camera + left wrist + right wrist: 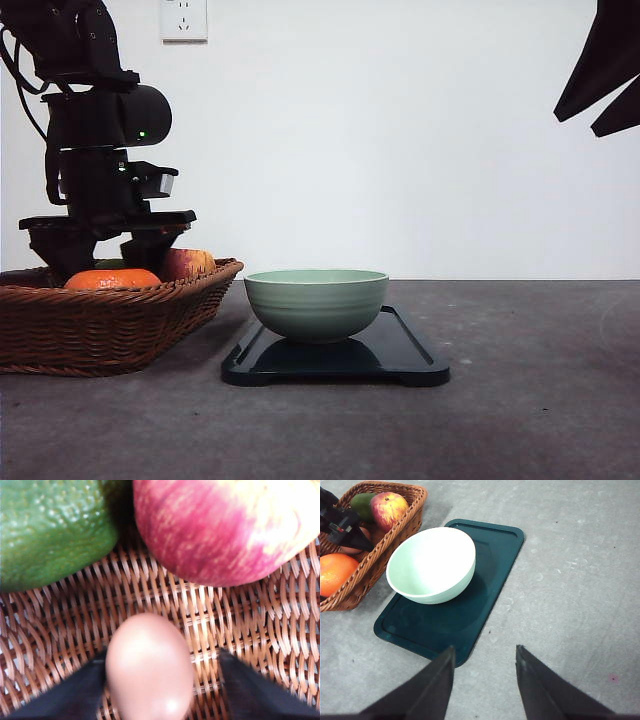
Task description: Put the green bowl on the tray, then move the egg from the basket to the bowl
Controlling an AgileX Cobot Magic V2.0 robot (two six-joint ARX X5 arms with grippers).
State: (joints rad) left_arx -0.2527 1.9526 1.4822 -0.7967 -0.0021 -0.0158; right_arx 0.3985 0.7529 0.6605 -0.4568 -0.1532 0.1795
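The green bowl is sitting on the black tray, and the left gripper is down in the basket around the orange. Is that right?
Almost. The green bowl does sit on the tray, and the left gripper is down in the basket. But its fingers are on either side of the egg, not the orange. The left wrist view shows this.

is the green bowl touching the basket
Apart. The front view shows a clear strip of background between the green bowl on the tray and the basket.
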